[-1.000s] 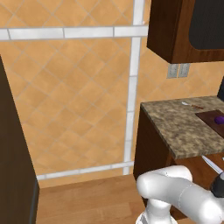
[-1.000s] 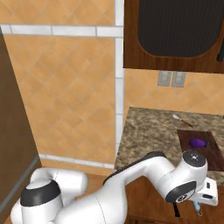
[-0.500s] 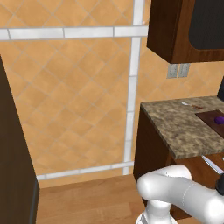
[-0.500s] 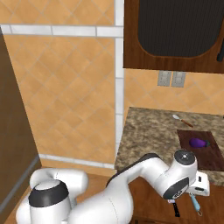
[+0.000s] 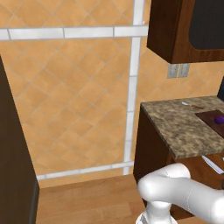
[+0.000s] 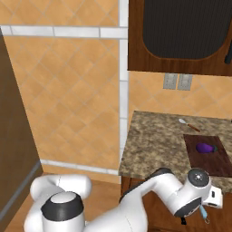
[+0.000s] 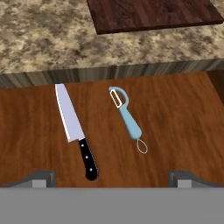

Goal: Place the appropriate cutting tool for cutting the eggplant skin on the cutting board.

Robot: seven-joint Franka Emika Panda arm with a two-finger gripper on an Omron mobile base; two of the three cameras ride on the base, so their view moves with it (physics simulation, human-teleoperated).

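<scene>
Two cutting tools lie side by side in the hand view on a brown wooden surface set below the front lip of the speckled brown stone worktop (image 7: 48,39): a steel-bladed kitchen knife with a black riveted handle (image 7: 75,130) on the left and a light-blue peeler with a small wire loop at its end (image 7: 128,119) on the right. They are near each other but apart, with bare wood between them and more bare wood out to the right edge of the surface. The claw (image 7: 112,178) hangs above them; its two dark finger tips stand far apart at the bottom corners, wide and holding nothing.

The flat dark reddish-brown wooden cutting board (image 7: 153,15) lies on the worktop just behind the front lip, with a strip of stone between its near edge and the lip. In the right base view the board (image 6: 216,161) sits toward the right end of the worktop, and the small glossy purple eggplant (image 6: 205,147) rests on its far half, leaving the near half of the board bare. A small pale-headed utensil with a brown handle (image 6: 188,125) lies on the stone behind the board, apart from it. In the left base view the eggplant (image 5: 218,119) shows near the picture's right edge.
</scene>
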